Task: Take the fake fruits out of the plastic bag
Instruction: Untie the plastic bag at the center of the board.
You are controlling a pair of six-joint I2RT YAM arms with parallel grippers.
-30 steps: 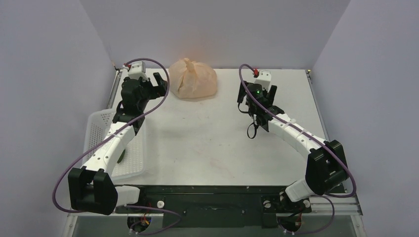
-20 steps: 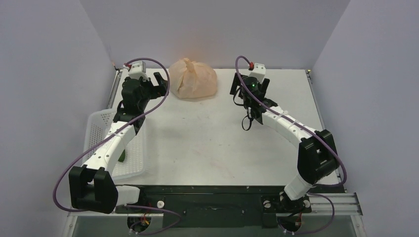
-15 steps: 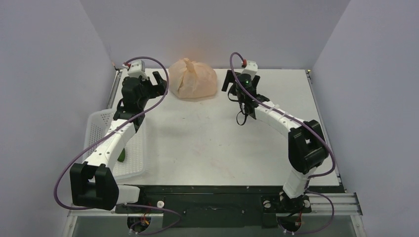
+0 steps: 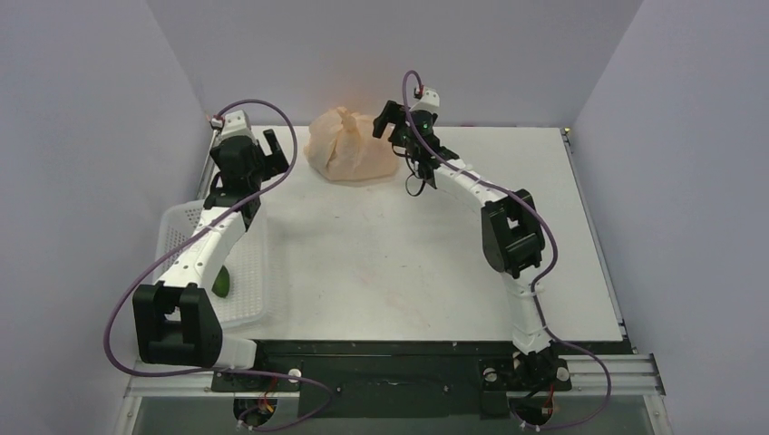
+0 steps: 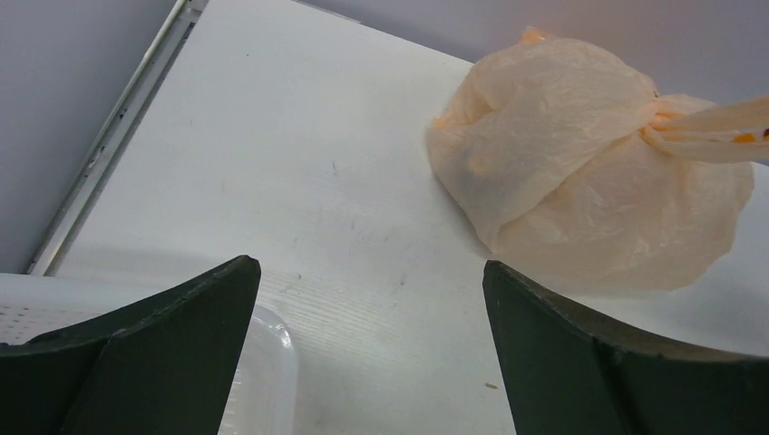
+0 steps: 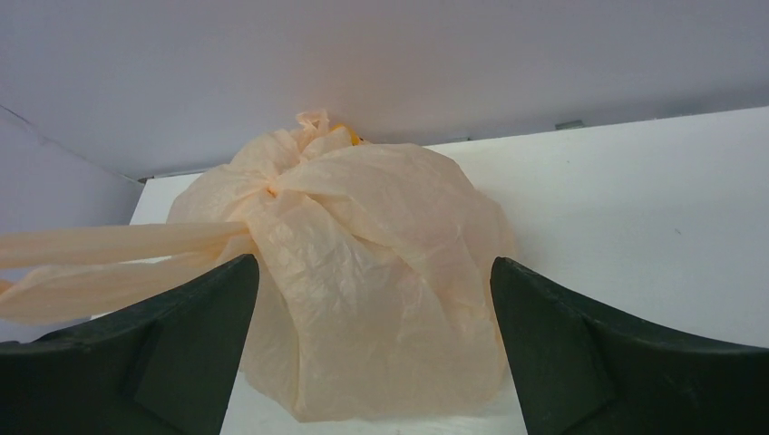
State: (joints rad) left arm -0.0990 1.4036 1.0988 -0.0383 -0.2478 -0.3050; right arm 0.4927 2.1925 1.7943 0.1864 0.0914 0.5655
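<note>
Two hands are held spread wide, empty: the right hand [image 4: 390,125] just beside the plastic bag [image 4: 352,145] at the desk's far edge, the left hand [image 4: 277,149] apart. The gathered top should be gripped, not the body. Fake fruits are faintly seen through the closed bag. Something green lies in the white basket [image 4: 181,236].

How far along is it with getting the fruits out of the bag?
Done: nothing; the plastic bag sits bunched shut. In hand: right end effector open at the bag, left end effector open farther back. Left: opening and emptying it.
</note>
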